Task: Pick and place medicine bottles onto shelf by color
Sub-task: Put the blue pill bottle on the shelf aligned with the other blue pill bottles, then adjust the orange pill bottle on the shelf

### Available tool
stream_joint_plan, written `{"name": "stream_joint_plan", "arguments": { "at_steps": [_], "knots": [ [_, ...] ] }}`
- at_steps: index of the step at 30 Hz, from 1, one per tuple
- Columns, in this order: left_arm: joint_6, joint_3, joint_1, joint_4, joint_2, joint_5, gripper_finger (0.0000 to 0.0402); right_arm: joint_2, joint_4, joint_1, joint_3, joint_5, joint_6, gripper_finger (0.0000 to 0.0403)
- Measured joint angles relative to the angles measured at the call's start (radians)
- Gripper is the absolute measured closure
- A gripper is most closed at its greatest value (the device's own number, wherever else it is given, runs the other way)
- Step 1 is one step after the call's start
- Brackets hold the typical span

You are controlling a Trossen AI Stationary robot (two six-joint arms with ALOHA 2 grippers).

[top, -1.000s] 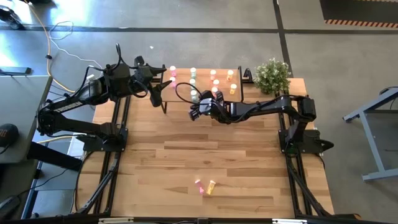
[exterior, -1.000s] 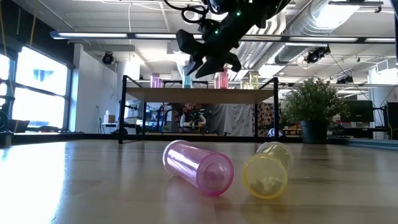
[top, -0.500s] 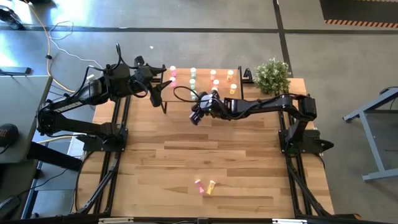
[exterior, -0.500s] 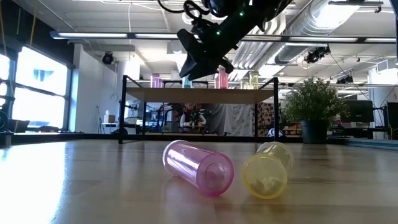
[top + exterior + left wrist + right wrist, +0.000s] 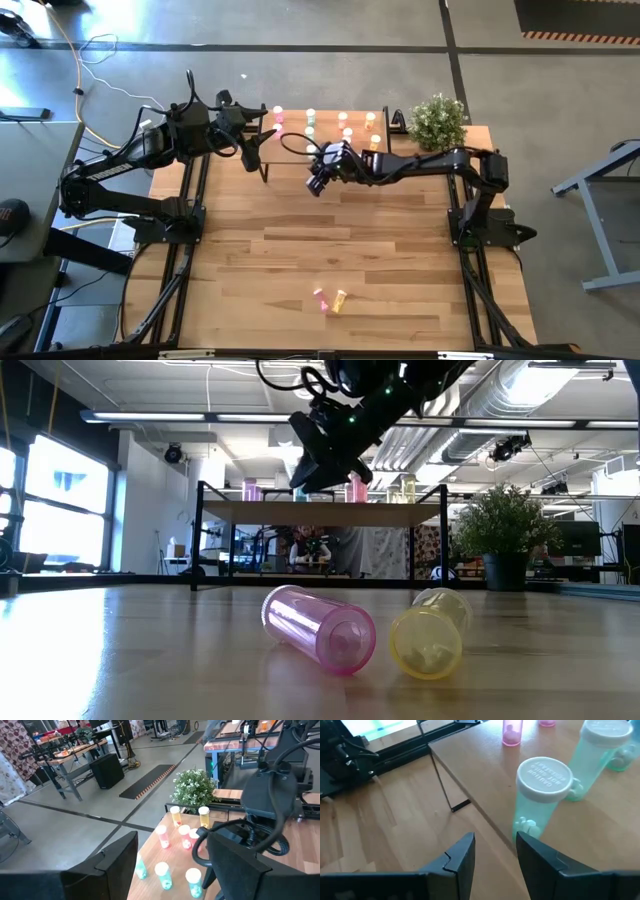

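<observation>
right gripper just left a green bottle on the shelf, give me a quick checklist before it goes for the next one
1. Green bottle upright on the shelf, near its front edge: ok.
2. Right gripper empty, fingers apart: ok.
3. Right gripper clear of the bottle, gap visible: ok.
4. Pink bottle and yellow bottle lie on the table, nothing over them: ok.
5. Left gripper waits at the shelf's left end, out of the path: ok.
6. Their caps on tight: cannot tell.

An open industrial lab or workshop was shown. Exposed ceiling ducts [image 5: 560, 400], a polished concrete floor [image 5: 330, 25] with hazard-striped tape [image 5: 580, 36], and equipment-laden workbenches [image 5: 65, 752] were seen.
</observation>
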Motion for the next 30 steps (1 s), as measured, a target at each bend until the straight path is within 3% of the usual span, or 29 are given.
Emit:
{"name": "stream_joint_plan", "arguments": {
  "at_steps": [19, 30],
  "knots": [
    [0.000, 0.000, 0.000, 0.000, 0.000, 0.000, 0.0174, 0.001, 0.057, -0.037, 0.000, -0.048, -0.017, 0.0270],
    [0.002, 0.000, 0.000, 0.000, 0.000, 0.000, 0.0174, -0.059, 0.017, 0.027, 0.000, -0.028, 0.102, 0.0270]
  ]
}}
